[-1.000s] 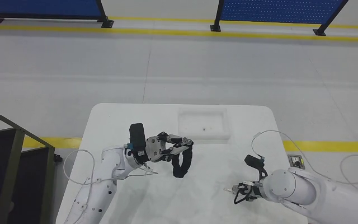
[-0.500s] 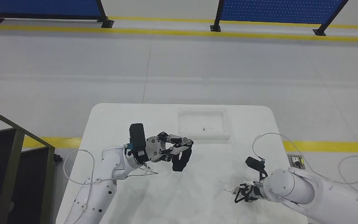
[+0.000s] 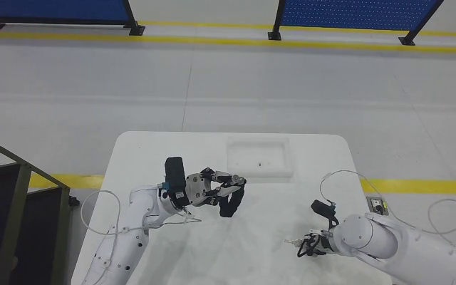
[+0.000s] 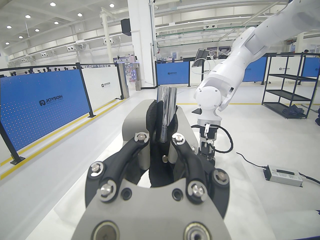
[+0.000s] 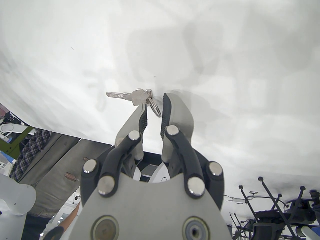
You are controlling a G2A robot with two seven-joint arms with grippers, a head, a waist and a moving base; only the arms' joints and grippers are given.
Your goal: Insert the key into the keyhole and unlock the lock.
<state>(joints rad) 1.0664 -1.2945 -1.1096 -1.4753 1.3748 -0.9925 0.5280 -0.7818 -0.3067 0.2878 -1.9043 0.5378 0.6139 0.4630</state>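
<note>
Grabbing the key [image 5: 130,96] seems the step now: it lies on the worktop [image 5: 225,51] inside the open right end effector [image 5: 153,103], needing a pinch, while the left end effector [image 4: 162,116] grips the lock [image 4: 166,103].

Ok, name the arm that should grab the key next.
Right. The right gripper is open, down at the table, and straddles the ring of the key, which lies flat at its tips. The left gripper is shut on the lock, so it looks occupied.
</note>
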